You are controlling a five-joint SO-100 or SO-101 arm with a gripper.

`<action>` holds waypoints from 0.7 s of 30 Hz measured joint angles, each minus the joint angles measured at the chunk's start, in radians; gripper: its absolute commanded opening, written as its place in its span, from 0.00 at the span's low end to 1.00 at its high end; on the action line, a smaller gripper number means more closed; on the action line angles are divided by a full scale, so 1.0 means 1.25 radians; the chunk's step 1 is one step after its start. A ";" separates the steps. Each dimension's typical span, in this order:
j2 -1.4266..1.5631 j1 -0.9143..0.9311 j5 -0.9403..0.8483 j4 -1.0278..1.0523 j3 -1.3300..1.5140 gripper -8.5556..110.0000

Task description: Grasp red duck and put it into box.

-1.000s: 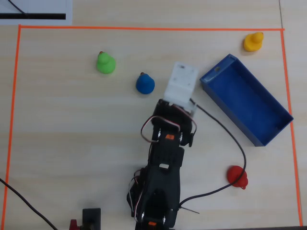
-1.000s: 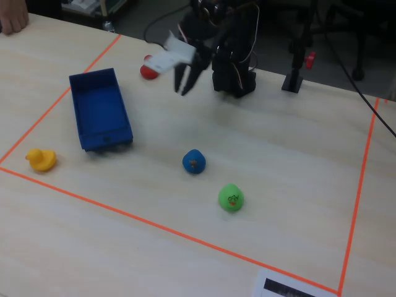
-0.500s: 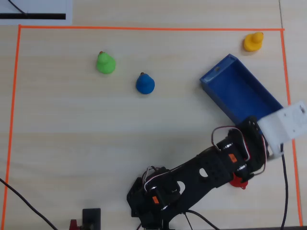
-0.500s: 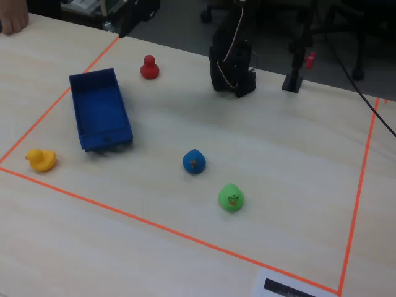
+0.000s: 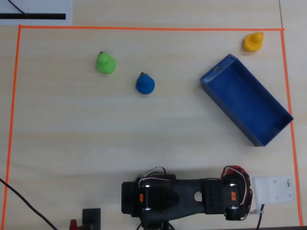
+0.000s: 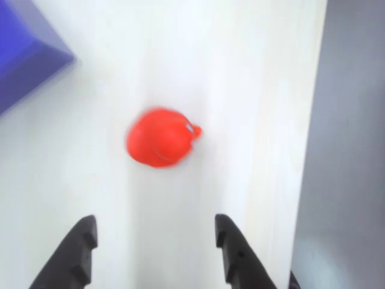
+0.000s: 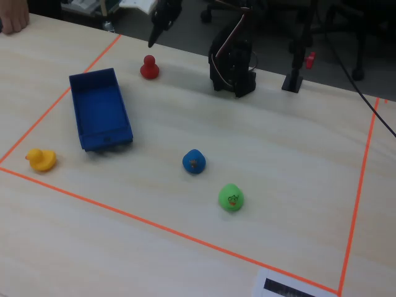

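Jaws held wide apart in wrist view, empty, poised above small solid-red rounded toy duck for a straddling descent; duck seen resting on pale tabletop, near long blue low-walled box, outside it

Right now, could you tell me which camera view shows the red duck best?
The wrist view: the red duck fills mid-frame, though blurred. The fixed view shows it small but whole; in the overhead view the arm hides nearly all of it.
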 measured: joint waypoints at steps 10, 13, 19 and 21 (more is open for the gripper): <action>-0.118 0.036 -0.015 -0.033 0.013 0.38; -0.173 0.047 -0.015 -0.088 0.013 0.38; -0.309 0.071 -0.029 -0.196 -0.004 0.38; -0.347 0.074 -0.034 -0.206 -0.021 0.38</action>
